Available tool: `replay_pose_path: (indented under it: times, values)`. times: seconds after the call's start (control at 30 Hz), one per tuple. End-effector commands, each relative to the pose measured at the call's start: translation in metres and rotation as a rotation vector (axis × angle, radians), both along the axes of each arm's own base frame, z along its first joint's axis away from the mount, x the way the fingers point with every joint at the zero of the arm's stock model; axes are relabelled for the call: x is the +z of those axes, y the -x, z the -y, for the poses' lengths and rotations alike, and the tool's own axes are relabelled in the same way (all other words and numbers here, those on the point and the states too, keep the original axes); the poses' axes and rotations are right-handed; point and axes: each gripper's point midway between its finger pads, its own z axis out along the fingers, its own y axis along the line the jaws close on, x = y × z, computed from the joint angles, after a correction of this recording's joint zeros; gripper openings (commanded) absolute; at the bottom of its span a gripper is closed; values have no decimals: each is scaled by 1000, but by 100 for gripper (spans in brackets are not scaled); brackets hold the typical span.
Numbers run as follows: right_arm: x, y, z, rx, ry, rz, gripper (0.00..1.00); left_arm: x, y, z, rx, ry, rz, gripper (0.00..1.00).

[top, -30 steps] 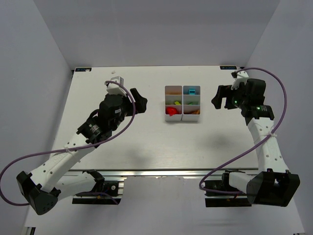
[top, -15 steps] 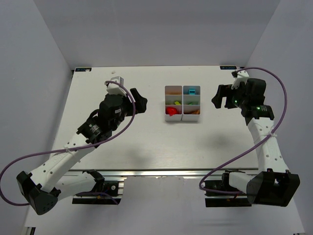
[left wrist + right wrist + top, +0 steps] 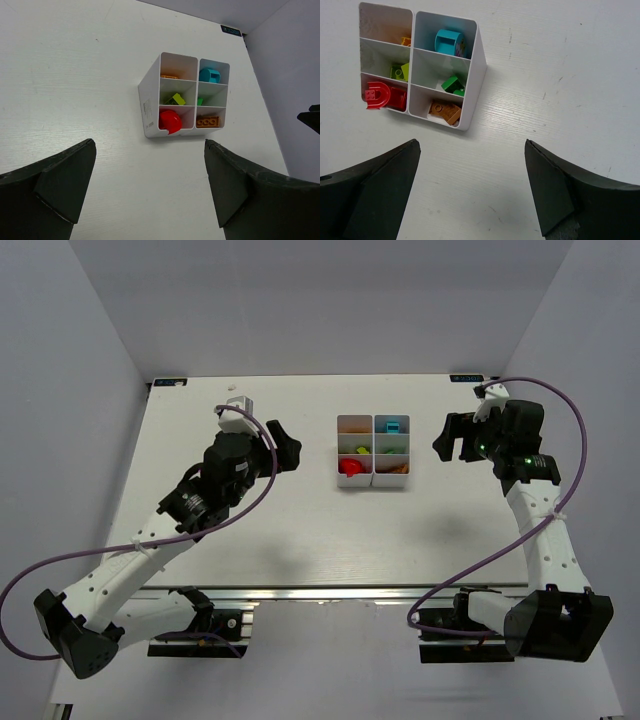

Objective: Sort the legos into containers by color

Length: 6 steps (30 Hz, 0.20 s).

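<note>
White plastic forms the containers (image 3: 373,484), a six-compartment tray set toward the far side of the desk (image 3: 300,530), between the two hands and apart from both. The left hand (image 3: 285,447) is seen to the tray's left, fingers spread wide and nothing gripped. The right hand (image 3: 455,438) is seen to its right, equally wide and empty. The legos are lodged inside the tray:

- **Far row:** an orange piece (image 3: 170,77) and a teal piece (image 3: 209,75).
- **Middle row:** a yellow-green piece (image 3: 175,99) and a green piece (image 3: 453,84).
- **Nearest row:** a red piece (image 3: 170,120) and a brown brick (image 3: 207,121).
</note>
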Motion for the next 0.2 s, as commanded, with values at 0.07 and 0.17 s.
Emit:
replay_pose_path:
  times: [0.07,0.17]
  values:
    - [12,-5,4,-16,9,55,90,9,-2,-3,11,4,20,98]
    - [12,-4,3,-12,4,54,89,8,-2,-2,9,2,19,98]
